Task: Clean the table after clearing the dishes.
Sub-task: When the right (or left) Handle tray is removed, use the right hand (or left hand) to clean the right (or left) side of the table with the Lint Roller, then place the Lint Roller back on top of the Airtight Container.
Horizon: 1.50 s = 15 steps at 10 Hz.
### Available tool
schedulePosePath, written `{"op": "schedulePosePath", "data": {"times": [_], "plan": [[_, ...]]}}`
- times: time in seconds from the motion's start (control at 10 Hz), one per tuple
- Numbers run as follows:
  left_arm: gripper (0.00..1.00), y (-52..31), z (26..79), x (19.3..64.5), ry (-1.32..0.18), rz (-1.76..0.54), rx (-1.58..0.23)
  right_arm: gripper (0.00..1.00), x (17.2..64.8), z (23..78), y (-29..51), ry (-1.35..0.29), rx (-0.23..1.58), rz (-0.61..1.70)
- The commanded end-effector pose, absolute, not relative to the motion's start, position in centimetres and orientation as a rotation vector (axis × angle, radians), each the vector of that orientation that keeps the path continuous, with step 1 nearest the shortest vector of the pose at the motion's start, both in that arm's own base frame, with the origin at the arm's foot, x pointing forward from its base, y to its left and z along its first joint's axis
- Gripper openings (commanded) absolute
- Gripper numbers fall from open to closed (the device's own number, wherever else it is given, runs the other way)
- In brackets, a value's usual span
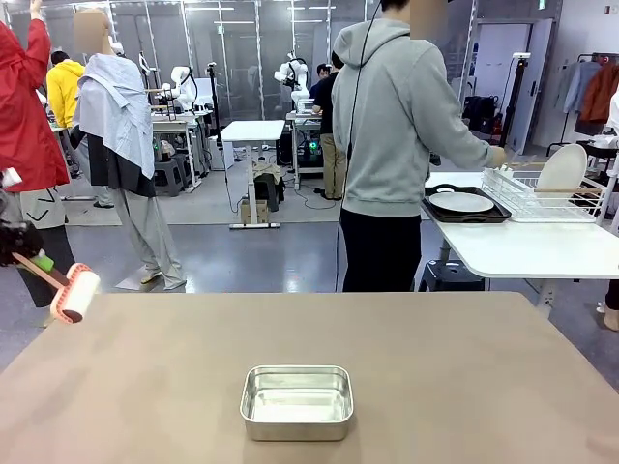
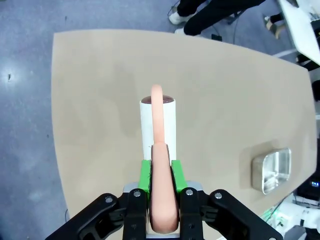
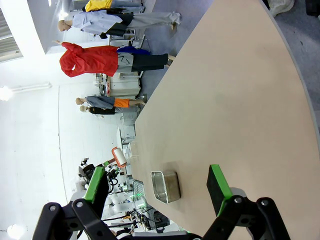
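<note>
Our left gripper (image 2: pixel 162 187) is clamped on the peach handle of a lint roller (image 2: pixel 157 125), green pads pressed to both sides; the white roller hangs over the left end of the table (image 1: pixel 464 367), and we cannot tell whether it touches; our right gripper (image 3: pixel 157 182) stands wide apart, grasping nothing, above the tabletop; a steel pan (image 1: pixel 296 401) sits near the table's front middle; the person (image 1: pixel 401 145) stands with back turned at the white side table (image 1: pixel 532 246), where a plate (image 1: pixel 461 202) lies on a dark tray (image 1: pixel 435 207) beside a dish rack (image 1: pixel 542 198).
</note>
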<state>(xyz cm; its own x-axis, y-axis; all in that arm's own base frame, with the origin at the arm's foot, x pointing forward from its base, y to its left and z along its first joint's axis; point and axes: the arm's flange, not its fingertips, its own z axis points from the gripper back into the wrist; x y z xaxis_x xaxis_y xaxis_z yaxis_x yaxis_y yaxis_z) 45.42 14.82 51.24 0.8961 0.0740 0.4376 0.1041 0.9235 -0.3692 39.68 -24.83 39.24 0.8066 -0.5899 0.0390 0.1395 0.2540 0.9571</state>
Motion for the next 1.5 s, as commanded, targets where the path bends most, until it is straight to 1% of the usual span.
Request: {"op": "schedulePosePath", "data": {"times": [0.0, 0.9, 1.0, 1.1, 1.2, 1.3, 1.4], "plan": [[0.21, 15.2, 49.2, 46.7, -0.438, -0.015, -0.405, 1.00, 39.4, 39.6, -24.7, -0.424, 1.223, -0.512], [0.21, 15.2, 49.2, 46.7, -0.438, -0.015, -0.405, 1.00, 39.4, 39.6, -24.7, -0.424, 1.223, -0.512], [0.21, 14.9, 48.9, 46.8, -0.420, -0.006, -0.405, 1.00, 39.4, 39.6, -24.7, -0.424, 1.223, -0.512], [0.21, 10.6, 53.4, 48.7, -0.478, -0.220, -0.360, 1.00, 39.4, 39.6, -24.7, -0.424, 1.223, -0.512], [0.21, 5.7, 57.6, 49.7, -0.515, -0.405, -0.275, 1.00, 39.4, 39.6, -24.7, -0.424, 1.223, -0.512], [0.21, 0.1, 61.3, 50.2, -0.562, -0.585, -0.242, 1.00, 39.4, 39.6, -24.7, -0.424, 1.223, -0.512], [0.21, -5.0, 63.7, 50.0, -0.571, -0.755, -0.178, 1.00, 39.4, 39.6, -24.7, -0.424, 1.223, -0.512]]}}
